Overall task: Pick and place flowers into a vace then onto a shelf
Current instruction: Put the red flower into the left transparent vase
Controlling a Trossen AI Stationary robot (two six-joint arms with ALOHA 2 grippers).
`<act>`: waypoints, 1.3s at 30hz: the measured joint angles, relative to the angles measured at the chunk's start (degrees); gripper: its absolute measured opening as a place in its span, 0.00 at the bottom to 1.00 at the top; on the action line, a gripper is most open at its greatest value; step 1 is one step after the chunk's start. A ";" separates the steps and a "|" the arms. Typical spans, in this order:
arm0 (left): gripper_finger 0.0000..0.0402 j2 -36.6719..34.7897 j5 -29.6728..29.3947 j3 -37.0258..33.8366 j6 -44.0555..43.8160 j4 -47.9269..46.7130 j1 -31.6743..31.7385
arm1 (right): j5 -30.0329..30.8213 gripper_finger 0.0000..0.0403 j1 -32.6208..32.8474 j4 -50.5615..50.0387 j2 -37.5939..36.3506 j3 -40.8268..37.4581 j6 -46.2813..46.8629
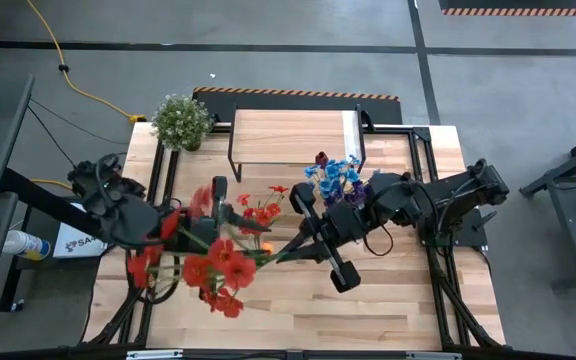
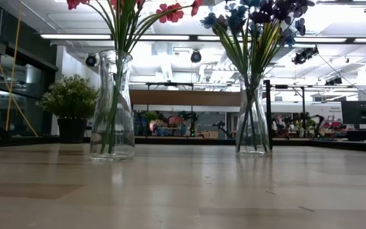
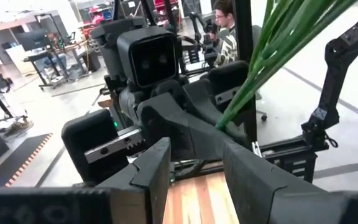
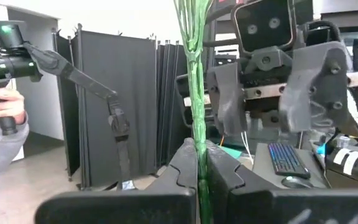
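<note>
The red flowers (image 1: 223, 265) fan out over the near-left part of the table (image 1: 388, 300) in the high view. From table height the green stems of another red bunch drop into a clear glass vase (image 2: 112, 108) standing upright on the wood. A second clear vase (image 2: 253, 117) stands well apart from the first and holds the blue and purple flowers (image 1: 336, 178). In the high view these show just in front of the shelf (image 1: 293, 135), near its white strip end.

Right gripper (image 4: 199, 163): reaches in from the right toward the table's middle, jaws fully closed on a bunch of green stems (image 4: 195, 93). In its wrist view the stems run upright between the two dark fingers, pinched where they meet.

Left gripper (image 3: 194, 168): sits at the left side among the red blooms, facing the right arm. Jaws part-way open with a clear gap between the fingers. Green stems cross just beyond them; whether the fingers touch any stem I cannot tell.

The shelf stands at the far middle of the table, its plank top bare. A potted plant (image 1: 181, 122) stands beside its left end.

A person's hand (image 4: 8, 107) grips a handle in the room behind.
</note>
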 joint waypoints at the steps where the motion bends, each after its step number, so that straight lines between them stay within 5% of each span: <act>1: 0.45 0.01 0.02 0.00 -0.02 0.02 0.00 | -0.04 0.00 -0.13 -0.02 0.00 0.00 0.04; 35: 0.45 1.87 1.31 0.05 -0.35 6.04 0.76 | 0.41 0.00 -2.22 0.46 0.02 0.00 0.27; 39: 0.39 1.91 -0.40 0.04 -0.08 6.14 0.82 | 0.40 0.00 -2.22 0.49 0.02 0.00 0.28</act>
